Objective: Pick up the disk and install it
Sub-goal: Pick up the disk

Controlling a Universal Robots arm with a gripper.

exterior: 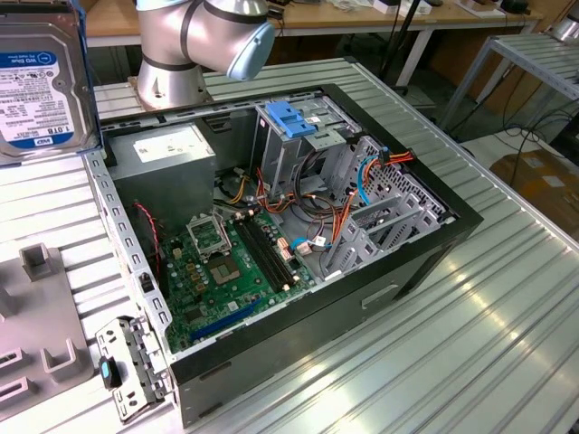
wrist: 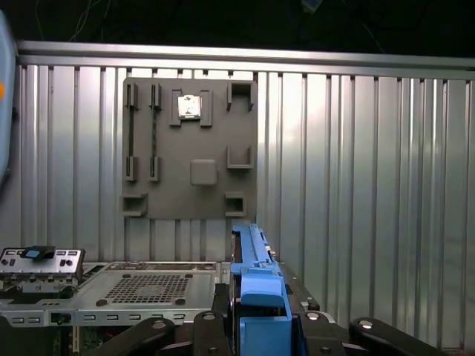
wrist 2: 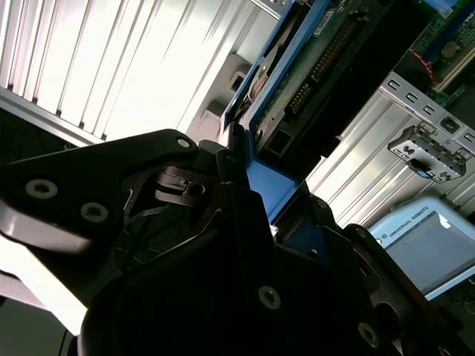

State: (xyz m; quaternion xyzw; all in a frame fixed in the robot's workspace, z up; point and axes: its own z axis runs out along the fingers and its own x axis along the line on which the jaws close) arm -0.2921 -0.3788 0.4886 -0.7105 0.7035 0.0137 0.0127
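The disk (exterior: 36, 81) hangs high at the exterior view's left, above the ribbed table, its white-and-blue label facing the camera. In the first wrist view its blue side rail (wrist: 256, 285) stands edge-on between the black fingers of my gripper (wrist: 260, 322), which is shut on it. The second wrist view shows the disk's (wrist 2: 312, 67) green circuit-board underside and blue rail running away from the gripper (wrist 2: 249, 167). The disk is held off to the exterior view's left of the open computer case (exterior: 434, 235).
Inside the case stand a metal drive cage with a blue handle (exterior: 294, 122), a grey box with a white sticker (exterior: 172, 158) and the motherboard (exterior: 226, 271). A grey fixture plate (wrist: 189, 152) lies on the table, and a hinged metal bracket is swung open at the case's edge. The arm's base (exterior: 194, 45) rises behind the case.
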